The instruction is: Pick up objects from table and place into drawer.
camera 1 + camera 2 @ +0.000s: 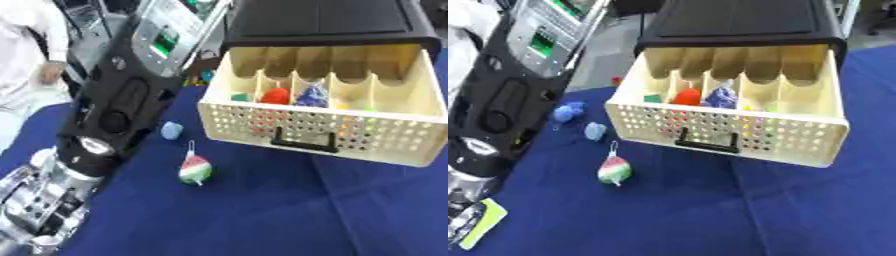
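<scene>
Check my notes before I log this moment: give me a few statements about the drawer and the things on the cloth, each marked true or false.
1. The drawer is pulled open. True.
2. A red thing lies in a drawer compartment. True.
3. The watermelon-coloured toy lies inside the drawer. False: it lies on the blue cloth in front of the drawer.
4. The drawer handle is white. False: it is black.
5. A small light-blue thing lies on the cloth left of the drawer. True.
</scene>
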You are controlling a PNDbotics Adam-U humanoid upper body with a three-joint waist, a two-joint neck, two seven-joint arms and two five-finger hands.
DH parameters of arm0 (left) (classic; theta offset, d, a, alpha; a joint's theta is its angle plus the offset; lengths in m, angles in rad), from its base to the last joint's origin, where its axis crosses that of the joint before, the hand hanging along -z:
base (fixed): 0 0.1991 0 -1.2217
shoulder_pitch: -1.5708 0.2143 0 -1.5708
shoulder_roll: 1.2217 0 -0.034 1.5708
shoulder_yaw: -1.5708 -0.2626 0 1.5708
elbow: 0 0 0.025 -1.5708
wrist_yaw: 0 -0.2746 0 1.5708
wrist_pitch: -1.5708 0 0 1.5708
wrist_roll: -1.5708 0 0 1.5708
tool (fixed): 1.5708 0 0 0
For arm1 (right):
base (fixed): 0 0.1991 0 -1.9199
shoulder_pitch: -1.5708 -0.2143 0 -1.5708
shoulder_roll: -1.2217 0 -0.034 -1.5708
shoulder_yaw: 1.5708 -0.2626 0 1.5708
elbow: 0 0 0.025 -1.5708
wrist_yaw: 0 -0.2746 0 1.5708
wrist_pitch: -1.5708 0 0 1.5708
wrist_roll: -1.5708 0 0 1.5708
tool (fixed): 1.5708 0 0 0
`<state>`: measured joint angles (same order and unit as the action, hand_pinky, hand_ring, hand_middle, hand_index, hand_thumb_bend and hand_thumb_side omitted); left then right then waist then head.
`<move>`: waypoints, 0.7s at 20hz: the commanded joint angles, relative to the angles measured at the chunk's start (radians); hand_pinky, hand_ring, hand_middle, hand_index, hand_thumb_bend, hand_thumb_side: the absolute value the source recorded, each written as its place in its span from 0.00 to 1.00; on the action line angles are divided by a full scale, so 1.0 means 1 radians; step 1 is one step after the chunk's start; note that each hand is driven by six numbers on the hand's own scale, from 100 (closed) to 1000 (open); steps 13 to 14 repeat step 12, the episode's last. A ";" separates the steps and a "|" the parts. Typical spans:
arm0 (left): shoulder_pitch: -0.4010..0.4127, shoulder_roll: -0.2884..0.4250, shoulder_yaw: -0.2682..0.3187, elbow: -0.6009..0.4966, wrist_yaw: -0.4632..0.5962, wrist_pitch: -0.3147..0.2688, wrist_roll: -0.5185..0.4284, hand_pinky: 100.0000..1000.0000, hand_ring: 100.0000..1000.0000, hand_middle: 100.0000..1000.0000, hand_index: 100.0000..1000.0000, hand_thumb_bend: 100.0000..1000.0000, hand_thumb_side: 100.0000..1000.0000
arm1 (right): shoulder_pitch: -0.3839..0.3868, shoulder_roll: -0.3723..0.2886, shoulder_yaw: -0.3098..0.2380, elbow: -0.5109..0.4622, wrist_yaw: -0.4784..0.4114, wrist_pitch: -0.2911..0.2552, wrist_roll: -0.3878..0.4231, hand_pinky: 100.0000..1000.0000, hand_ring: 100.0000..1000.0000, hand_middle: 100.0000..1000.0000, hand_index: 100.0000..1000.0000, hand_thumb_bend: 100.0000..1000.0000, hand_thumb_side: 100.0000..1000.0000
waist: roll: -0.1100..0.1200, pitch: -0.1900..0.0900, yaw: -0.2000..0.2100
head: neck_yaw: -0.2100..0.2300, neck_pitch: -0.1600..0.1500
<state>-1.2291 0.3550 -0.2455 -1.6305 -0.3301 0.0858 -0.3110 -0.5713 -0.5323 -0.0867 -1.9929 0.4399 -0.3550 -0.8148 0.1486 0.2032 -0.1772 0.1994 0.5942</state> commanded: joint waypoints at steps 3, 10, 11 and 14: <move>0.022 0.089 0.074 -0.132 0.049 0.054 0.168 0.40 0.68 0.62 0.82 0.18 0.48 | -0.004 -0.022 -0.013 -0.007 0.010 -0.011 -0.021 0.61 0.57 0.65 0.67 0.00 0.80 | -0.026 -0.013 0.016 | -0.014 0.007; 0.154 0.190 0.170 -0.332 0.151 0.094 0.456 0.40 0.66 0.63 0.83 0.21 0.53 | 0.006 -0.034 -0.023 -0.007 0.025 -0.013 -0.041 0.61 0.58 0.65 0.68 0.00 0.80 | -0.051 -0.009 0.056 | -0.042 0.015; 0.178 0.200 0.183 -0.351 0.171 0.082 0.500 0.41 0.67 0.65 0.84 0.24 0.56 | 0.007 -0.035 -0.024 -0.007 0.027 -0.013 -0.043 0.61 0.58 0.65 0.68 0.00 0.80 | -0.055 -0.008 0.063 | -0.045 0.017; 0.200 0.208 0.193 -0.361 0.189 0.062 0.540 0.41 0.67 0.65 0.85 0.24 0.58 | 0.007 -0.036 -0.025 -0.007 0.029 -0.013 -0.045 0.61 0.58 0.65 0.68 0.00 0.80 | -0.060 -0.007 0.068 | -0.047 0.019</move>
